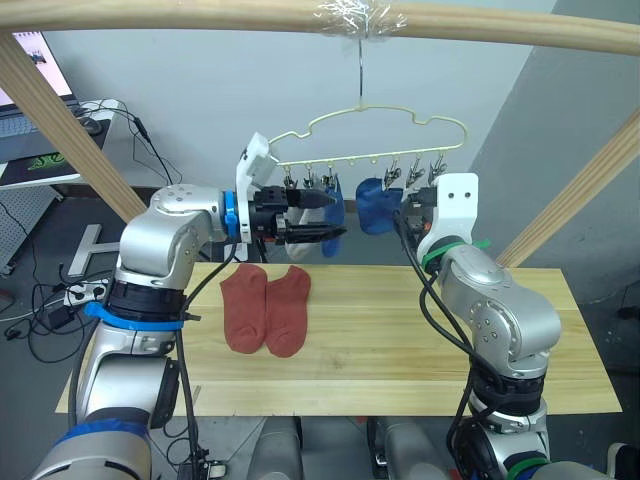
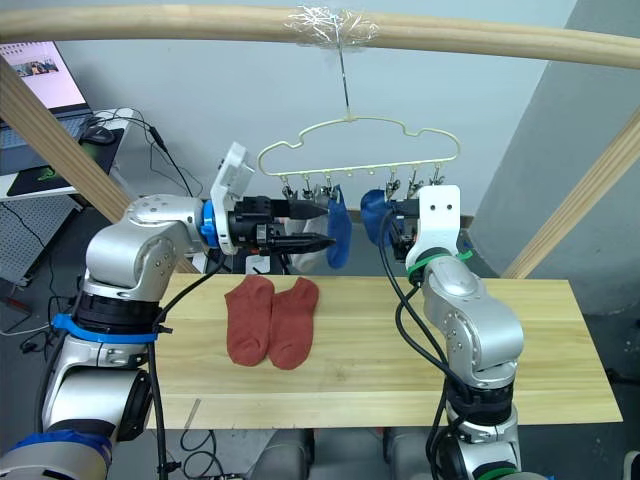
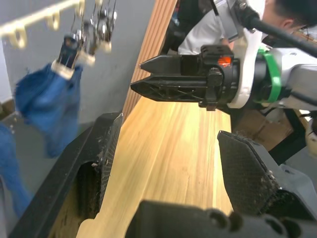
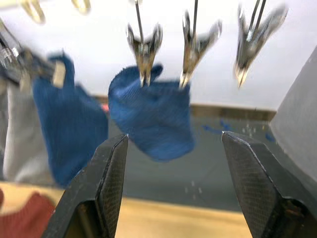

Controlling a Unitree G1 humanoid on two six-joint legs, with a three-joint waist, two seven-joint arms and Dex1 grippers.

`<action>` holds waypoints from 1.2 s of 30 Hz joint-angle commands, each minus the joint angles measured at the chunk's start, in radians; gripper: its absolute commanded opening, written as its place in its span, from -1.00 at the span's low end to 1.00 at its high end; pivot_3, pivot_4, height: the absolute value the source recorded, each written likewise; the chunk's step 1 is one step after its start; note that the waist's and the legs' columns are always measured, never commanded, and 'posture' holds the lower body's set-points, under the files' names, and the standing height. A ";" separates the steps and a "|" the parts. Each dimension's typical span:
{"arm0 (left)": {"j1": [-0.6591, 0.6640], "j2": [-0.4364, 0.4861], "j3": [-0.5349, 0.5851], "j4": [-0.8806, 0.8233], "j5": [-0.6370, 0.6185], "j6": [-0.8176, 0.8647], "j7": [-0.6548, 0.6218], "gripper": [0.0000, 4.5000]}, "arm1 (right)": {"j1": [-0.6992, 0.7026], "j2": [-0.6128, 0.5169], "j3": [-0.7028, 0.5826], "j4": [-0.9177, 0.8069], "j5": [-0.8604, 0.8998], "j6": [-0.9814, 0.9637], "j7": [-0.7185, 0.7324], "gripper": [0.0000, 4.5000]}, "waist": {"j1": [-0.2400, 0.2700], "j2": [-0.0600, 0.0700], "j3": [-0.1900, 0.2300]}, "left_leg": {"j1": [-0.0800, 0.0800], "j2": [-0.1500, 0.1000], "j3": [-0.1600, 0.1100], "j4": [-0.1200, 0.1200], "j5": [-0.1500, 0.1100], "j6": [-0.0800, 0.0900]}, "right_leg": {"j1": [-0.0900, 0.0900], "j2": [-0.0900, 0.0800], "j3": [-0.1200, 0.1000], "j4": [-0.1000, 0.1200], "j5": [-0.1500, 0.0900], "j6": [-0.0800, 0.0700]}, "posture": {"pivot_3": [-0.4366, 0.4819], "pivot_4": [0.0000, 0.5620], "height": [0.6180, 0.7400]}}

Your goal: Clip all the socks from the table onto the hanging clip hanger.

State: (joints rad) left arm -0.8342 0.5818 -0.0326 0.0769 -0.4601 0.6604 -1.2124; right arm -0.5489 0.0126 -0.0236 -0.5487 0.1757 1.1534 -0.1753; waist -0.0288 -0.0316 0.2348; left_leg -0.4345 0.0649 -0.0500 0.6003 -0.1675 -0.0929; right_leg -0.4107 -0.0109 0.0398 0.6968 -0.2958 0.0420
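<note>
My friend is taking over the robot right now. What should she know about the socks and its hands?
Left gripper: open, empty, up by the clip hanger.
Right gripper: open, empty, facing the clips.
Done: two blue socks hang from the clips; a light grey sock hangs beside them.
Left: two rust-red socks lie side by side on the table, not yet clipped. Free clips remain at the hanger's right end.

Two red socks lie on the surface, two blue ones hang up.

The red socks [image 2: 271, 322] touch side by side at 9 o'clock on the surface [image 2: 560, 340]. The clip hanger [image 2: 355, 135] at 12 o'clock holds the blue socks [image 2: 340, 228]. The left claw [image 2: 322, 226] is open.
</note>
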 commanded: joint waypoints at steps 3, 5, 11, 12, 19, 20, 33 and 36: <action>-0.058 0.044 0.029 -0.046 -0.060 0.036 -0.025 0.55 | -0.020 0.044 -0.007 -0.029 -0.029 -0.084 -0.022 0.37 | 0.000 0.000 0.000 | 0.000 0.000 0.000 0.000 0.000 0.000 | 0.000 0.000 0.000 0.000 0.000 0.000 | 0.09 -0.34 1.00; -0.073 0.060 0.029 -0.043 -0.068 0.044 -0.030 0.55 | -0.020 0.059 -0.009 -0.028 -0.034 -0.090 -0.025 0.37 | 0.000 0.000 0.000 | 0.000 0.000 0.000 0.000 0.000 0.000 | 0.000 0.000 0.000 0.000 0.000 0.000 | 0.10 -0.34 1.00; -0.092 0.088 0.032 -0.032 -0.069 0.042 -0.017 0.57 | -0.015 0.099 -0.010 -0.027 -0.040 -0.084 -0.025 0.21 | 0.000 0.000 0.000 | 0.000 0.000 0.000 0.000 0.000 0.000 | 0.000 0.000 0.000 0.000 0.000 0.000 | 0.11 -0.36 1.00; -0.090 0.087 0.031 -0.033 -0.069 0.040 -0.015 0.57 | -0.016 0.104 -0.009 -0.024 -0.039 -0.082 -0.023 0.12 | 0.000 0.000 0.000 | 0.000 0.000 0.000 0.000 0.000 0.000 | 0.000 0.000 0.000 0.000 0.000 0.000 | 0.11 -0.36 1.00; -0.080 0.085 0.027 -0.043 -0.065 0.038 0.000 0.57 | -0.025 0.115 -0.014 -0.004 -0.037 -0.077 -0.010 -0.16 | 0.000 0.000 0.000 | 0.000 0.000 0.000 0.000 0.000 0.000 | 0.000 0.000 0.000 0.000 0.000 0.000 | 0.11 -0.36 1.00; -0.077 0.086 0.027 -0.046 -0.065 0.036 0.004 0.57 | -0.025 0.115 -0.016 0.000 -0.037 -0.078 -0.010 -0.16 | 0.001 0.000 0.000 | 0.000 0.000 0.000 0.000 0.000 0.000 | 0.000 0.000 0.000 0.000 0.000 0.000 | 0.14 -0.36 1.00; -0.063 0.095 0.031 -0.068 -0.063 0.039 0.036 0.57 | -0.108 0.034 -0.076 0.184 -0.031 -0.162 0.057 -0.16 | 0.004 0.000 0.000 | 0.000 0.000 0.000 0.000 0.000 0.000 | 0.000 0.000 0.000 0.000 0.000 0.000 | 0.21 -0.35 1.00; -0.060 0.101 0.033 -0.075 -0.064 0.042 0.040 0.57 | -0.122 0.023 -0.085 0.216 -0.027 -0.179 0.067 -0.16 | 0.004 0.000 0.000 | 0.000 0.000 0.000 0.000 0.000 0.000 | 0.000 0.000 0.000 0.000 0.000 0.000 | 0.23 -0.35 1.00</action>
State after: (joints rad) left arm -0.8915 0.6674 -0.0306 0.0411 -0.5089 0.7092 -1.1781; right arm -0.6451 0.0405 -0.1025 -0.3259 0.1383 1.0072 -0.1225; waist -0.0249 -0.0316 0.2348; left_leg -0.4345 0.0652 -0.0499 0.6001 -0.1675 -0.0929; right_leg -0.4108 -0.0108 0.0397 0.6971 -0.2958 0.0419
